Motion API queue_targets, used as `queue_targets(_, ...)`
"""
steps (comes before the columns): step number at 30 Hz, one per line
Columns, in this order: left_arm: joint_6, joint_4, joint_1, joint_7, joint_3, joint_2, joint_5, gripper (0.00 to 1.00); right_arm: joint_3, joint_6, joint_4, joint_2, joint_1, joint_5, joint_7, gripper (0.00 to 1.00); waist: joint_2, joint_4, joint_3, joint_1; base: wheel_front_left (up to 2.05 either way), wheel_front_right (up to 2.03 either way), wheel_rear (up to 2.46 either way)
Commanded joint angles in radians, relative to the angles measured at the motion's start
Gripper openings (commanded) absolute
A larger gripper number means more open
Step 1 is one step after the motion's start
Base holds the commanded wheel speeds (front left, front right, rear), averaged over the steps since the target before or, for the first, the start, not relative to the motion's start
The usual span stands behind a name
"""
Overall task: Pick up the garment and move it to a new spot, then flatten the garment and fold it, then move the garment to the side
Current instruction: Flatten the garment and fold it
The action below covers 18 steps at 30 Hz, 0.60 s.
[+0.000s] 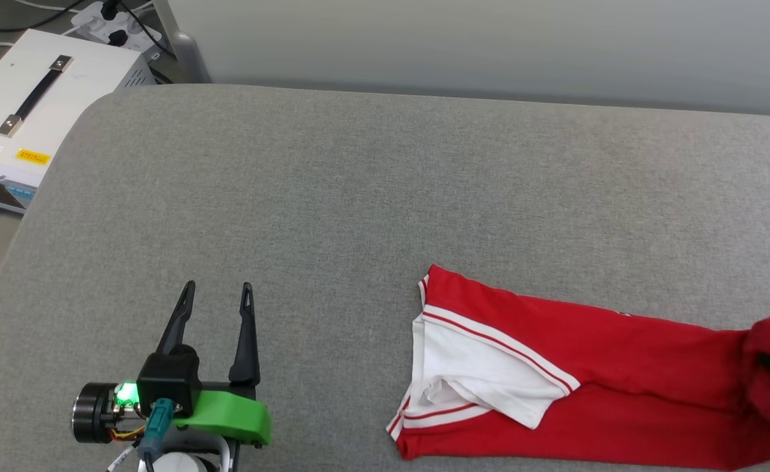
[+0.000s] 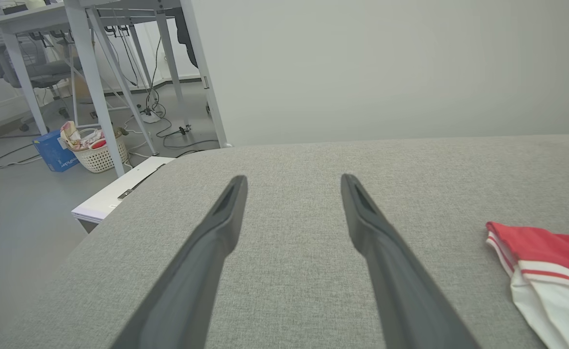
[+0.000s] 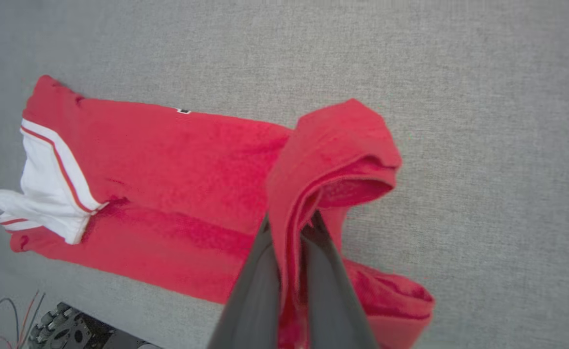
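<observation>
In the head view, you have the garment [image 1: 621,367] lying along the near right part of the grey fabric-covered desk [image 1: 385,183]. It is folded into a long red strip, with a white sleeve with red stripes on top at its left end. Its right end is bunched up at the picture's edge. Your left gripper [image 1: 218,286] is at the lower left, well apart from the garment, its fingers spread wide with nothing between them. A white box [image 1: 37,98] with a black handle stands past the desk's far left corner.

In the left wrist view, the two fingers stand wide over bare desk, and the garment's sleeve end lies off to the right. A basket [image 2: 98,152] sits on the floor beyond.

In the right wrist view, your right gripper [image 3: 292,218] is pinched narrow on a fold of the garment's red end. That fold rises in a hump above the desk, and the rest lies flat to the left.
</observation>
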Motion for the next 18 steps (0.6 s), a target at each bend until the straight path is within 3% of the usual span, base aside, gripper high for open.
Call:
queue_targets(1, -0.004, 0.001, 0.016, -0.006, 0.004, -0.006, 0.012, 1.0, 0.002, -0.001, -0.045, 0.013, 0.009, 0.008, 0.014, 0.0, -0.0001, 0.001, 0.003, 0.0, 0.0, 0.0, 0.0)
queue_targets(9, -0.017, 0.01, -0.005, -0.006, 0.004, -0.02, 0.024, 1.0, 0.13, -0.001, -0.239, 0.099, -0.089, -0.054, 0.135, 0.0, -0.0001, 0.015, 0.021, 0.0, 0.0, 0.0, 0.0)
queue_targets(18, -0.021, 0.01, -0.029, -0.006, 0.003, -0.035, 0.033, 1.0, 0.4, -0.001, -0.173, 0.196, -0.329, -0.149, 0.19, 0.0, -0.0001, 0.041, 0.055, 0.0, 0.0, 0.0, 0.0)
